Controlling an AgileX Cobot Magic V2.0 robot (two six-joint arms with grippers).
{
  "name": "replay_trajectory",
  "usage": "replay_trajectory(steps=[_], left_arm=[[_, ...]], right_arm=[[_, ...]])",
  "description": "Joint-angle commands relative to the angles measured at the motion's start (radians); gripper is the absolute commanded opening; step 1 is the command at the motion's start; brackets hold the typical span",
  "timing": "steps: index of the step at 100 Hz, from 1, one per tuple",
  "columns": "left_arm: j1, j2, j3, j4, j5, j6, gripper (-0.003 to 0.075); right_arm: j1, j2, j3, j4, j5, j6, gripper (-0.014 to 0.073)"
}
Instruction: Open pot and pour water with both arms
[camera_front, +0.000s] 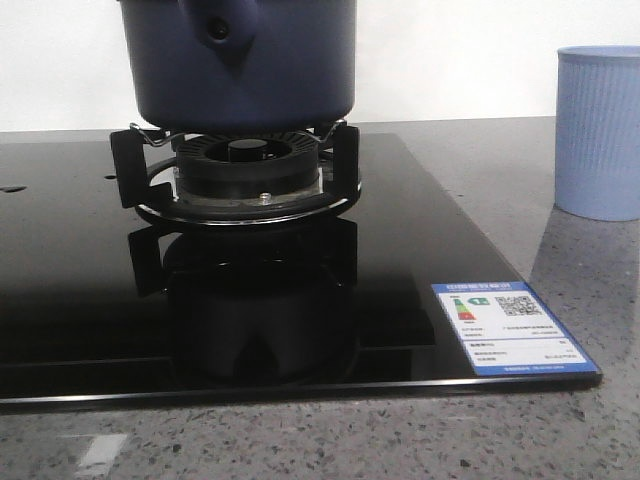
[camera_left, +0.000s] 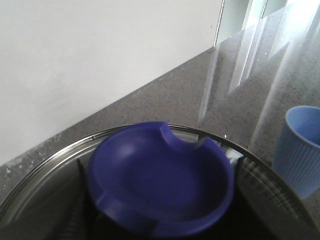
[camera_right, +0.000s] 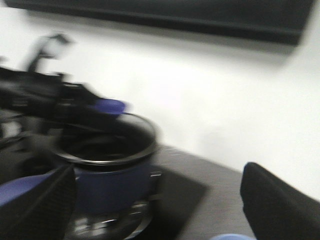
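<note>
The dark navy pot (camera_front: 238, 60) stands on the gas burner (camera_front: 240, 170), its handle stub (camera_front: 218, 30) facing me; its top is cut off in the front view. In the left wrist view a blue bowl-shaped knob (camera_left: 160, 185) on the glass lid (camera_left: 45, 185) fills the space at the jaws, whose dark fingers show at either side of it. In the blurred right wrist view my left gripper (camera_right: 92, 109) is over the pot (camera_right: 107, 187), closed round the knob (camera_right: 111, 106). My right gripper (camera_right: 160, 215) is open and empty, beside the pot, its fingers (camera_right: 37, 205) wide apart.
The pale-blue ribbed cup (camera_front: 598, 130) stands on the grey speckled counter right of the black glass hob (camera_front: 400, 250); it also shows in the left wrist view (camera_left: 302, 150). A white wall is behind the pot.
</note>
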Motion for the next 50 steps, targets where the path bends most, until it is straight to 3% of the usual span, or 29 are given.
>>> replay_trajectory(steps=[1,12,32,50], left_arm=[[-0.006,-0.092,-0.071,-0.062,0.015,0.001,0.0232],[-0.006,-0.149,-0.091,-0.063,0.015,0.001,0.0232],[-0.006,-0.224,-0.091,-0.063,0.038,0.001,0.0232],[-0.006,-0.242,-0.091,-0.072,0.069,0.001,0.0232]], right_arm=[[-0.001,0.011,0.016,-0.023,-0.225,-0.009,0.0603],[-0.001,0.017,0.103,-0.025,-0.368,-0.009,0.0603],[-0.001,0.090,0.244,-0.018,-0.355,-0.009,0.0603],[-0.001,0.177,0.269,-0.014,-0.360,-0.009,0.0603]])
